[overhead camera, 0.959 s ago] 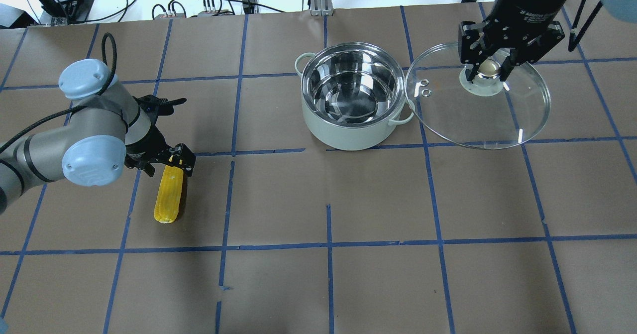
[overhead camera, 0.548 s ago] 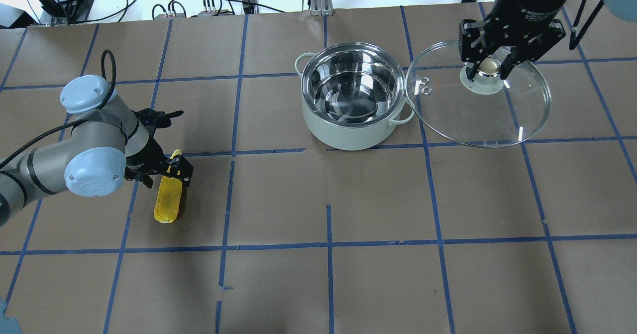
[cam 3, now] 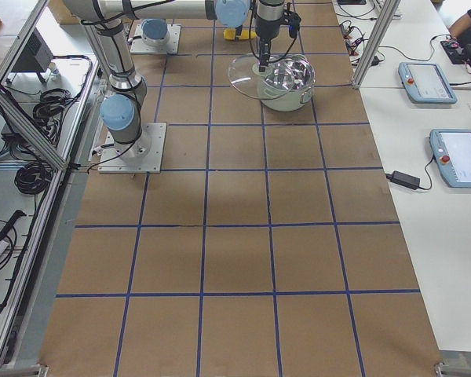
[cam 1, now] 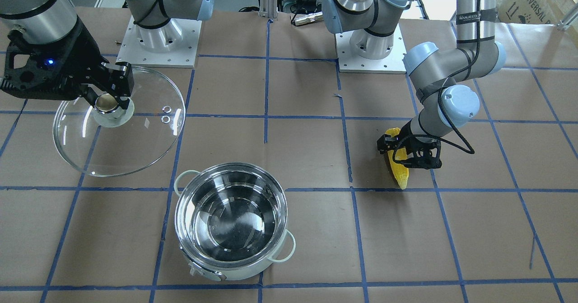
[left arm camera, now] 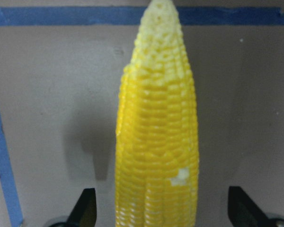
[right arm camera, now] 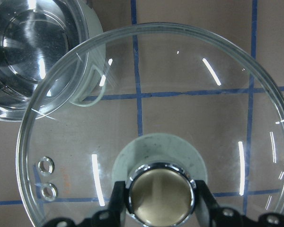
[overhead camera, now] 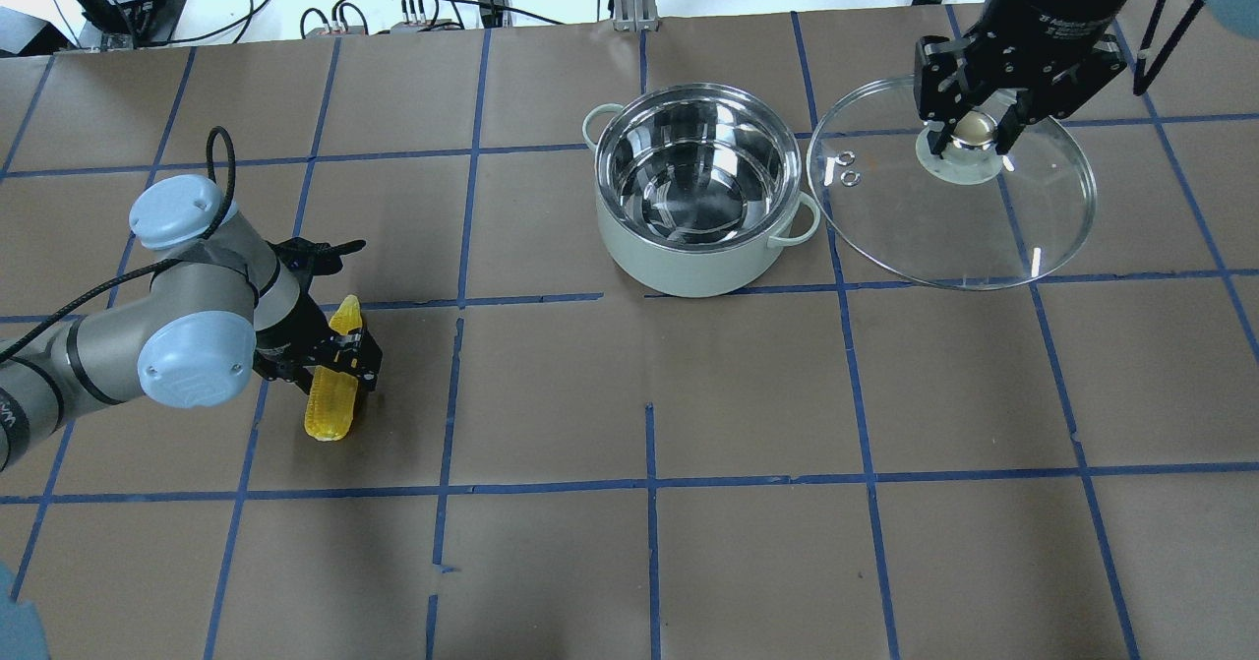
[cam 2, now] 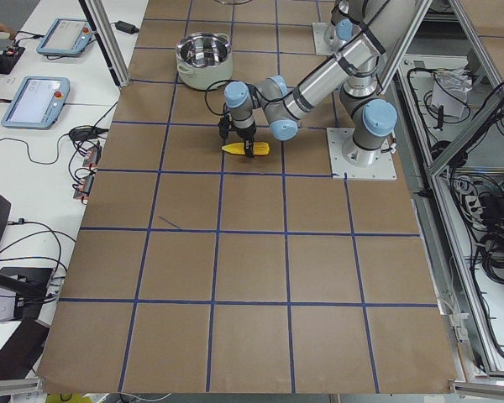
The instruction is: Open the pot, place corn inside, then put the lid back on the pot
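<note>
The corn (overhead camera: 329, 414) lies on the table at the left, its tip pointing away from the robot; it also shows in the front view (cam 1: 399, 174) and the left wrist view (left arm camera: 156, 132). My left gripper (overhead camera: 334, 363) is open and straddles the cob's middle, with its fingertips (left arm camera: 87, 210) apart from the kernels. The pot (overhead camera: 689, 262) stands open and empty at centre back. My right gripper (overhead camera: 972, 134) is shut on the knob of the glass lid (overhead camera: 954, 217). It holds the lid just right of the pot, above the table, as the right wrist view (right arm camera: 180, 94) also shows.
Brown paper with blue tape lines covers the table (overhead camera: 649, 542). Cables and boxes lie along the far edge (overhead camera: 423, 6). The arm bases (cam 1: 158, 41) stand at the robot's side of the table.
My left gripper has moved back along the cob toward the robot, so the corn's tip now shows beyond it. The right gripper has shifted the lid slightly right.
</note>
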Tool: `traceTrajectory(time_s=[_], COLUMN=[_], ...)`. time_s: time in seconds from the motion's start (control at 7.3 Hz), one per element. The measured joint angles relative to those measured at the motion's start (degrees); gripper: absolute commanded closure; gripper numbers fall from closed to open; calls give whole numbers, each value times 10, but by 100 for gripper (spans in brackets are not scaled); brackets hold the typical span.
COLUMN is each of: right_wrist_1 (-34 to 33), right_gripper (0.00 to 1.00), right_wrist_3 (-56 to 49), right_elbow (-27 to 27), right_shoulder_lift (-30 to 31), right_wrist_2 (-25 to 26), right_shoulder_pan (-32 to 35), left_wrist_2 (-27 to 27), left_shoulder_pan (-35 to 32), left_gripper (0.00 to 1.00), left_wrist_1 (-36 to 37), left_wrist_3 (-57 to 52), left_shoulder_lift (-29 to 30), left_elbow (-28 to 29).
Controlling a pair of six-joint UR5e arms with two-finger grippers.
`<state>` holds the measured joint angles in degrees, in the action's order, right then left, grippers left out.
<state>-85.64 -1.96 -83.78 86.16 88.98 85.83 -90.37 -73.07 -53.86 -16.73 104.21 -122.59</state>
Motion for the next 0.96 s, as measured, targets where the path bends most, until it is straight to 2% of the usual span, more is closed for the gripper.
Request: traceTrajectory(time_s=[0.41,0.68,0.96], right_wrist_1=[0,-10,-22], right_gripper=[52,52,52], right_wrist_3=[-2,-2,-2], right_elbow=[-2,-5,-6], right_shoulder_lift=[1,-1,-6], right_wrist_2=[-1,-2,-2], right_shoulder_pan=[-4,-5,-4], left_wrist_2=[1,1,19], left_shoulder_pan=[-6,-35,-72], left_gripper=[93,93,93], left_wrist_1=[-12,-72,-159], left_wrist_3=[-1,8,62], left_shoulder_lift=[-10,-22,-21], left_elbow=[21,82,183])
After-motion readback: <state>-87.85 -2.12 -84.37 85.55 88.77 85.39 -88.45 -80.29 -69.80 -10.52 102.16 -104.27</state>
